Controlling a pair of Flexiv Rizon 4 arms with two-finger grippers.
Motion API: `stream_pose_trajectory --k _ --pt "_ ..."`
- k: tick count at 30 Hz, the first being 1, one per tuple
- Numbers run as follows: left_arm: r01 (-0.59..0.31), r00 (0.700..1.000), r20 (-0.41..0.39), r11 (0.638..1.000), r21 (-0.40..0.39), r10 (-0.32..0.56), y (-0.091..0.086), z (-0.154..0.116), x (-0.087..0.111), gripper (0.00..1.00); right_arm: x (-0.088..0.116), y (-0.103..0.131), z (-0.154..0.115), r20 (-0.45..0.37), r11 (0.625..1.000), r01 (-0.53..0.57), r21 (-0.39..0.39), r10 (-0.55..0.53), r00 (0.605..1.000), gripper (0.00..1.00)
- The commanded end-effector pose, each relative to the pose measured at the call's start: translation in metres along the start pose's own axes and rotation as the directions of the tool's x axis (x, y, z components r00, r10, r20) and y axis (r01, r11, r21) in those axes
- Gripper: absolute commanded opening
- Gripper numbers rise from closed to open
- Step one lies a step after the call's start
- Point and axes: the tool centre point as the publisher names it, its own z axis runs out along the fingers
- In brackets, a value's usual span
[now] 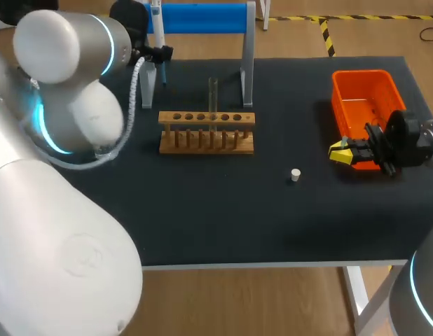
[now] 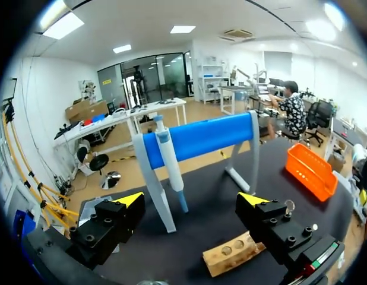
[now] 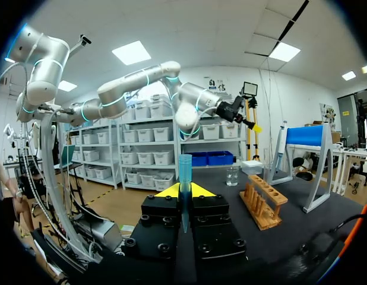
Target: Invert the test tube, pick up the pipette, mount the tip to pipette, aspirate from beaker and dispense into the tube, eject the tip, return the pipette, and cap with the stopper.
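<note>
blue pipette tip, orange bin, black table (plain)

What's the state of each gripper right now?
Left gripper: open, jaws wide apart, holding nothing.
Right gripper: closed on the blue pipette tip.

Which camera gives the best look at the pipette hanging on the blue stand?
Left wrist view: the pipette hangs full length on the blue stand, ahead of the open left tool. The head view shows it only partly; the right wrist view, small and distant.
</note>
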Motion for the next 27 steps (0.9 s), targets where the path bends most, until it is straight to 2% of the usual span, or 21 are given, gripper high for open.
stream_pose_trajectory --k 1,14,27 --pt "0.011 0.975 0.223 1.0 0.02 -0.015 0.0 0.008 0.003 1.0 0.001 0.0 -0.001 0.0 1.0 0.0 0.0 0.0 1.0 0.0" --pt "0.094 0.947 0.299 0.992 0.086 -0.116 -0.006 0.024 -0.007 1.0 0.001 0.0 -0.001 0.0 1.0 0.0 0.0 0.0 1.0 0.0" --pt "0.185 0.951 0.217 0.968 0.171 -0.22 -0.011 0.045 -0.001 1.0 0.001 0.0 -0.001 0.0 1.0 0.0 0.0 0.0 1.0 0.0"
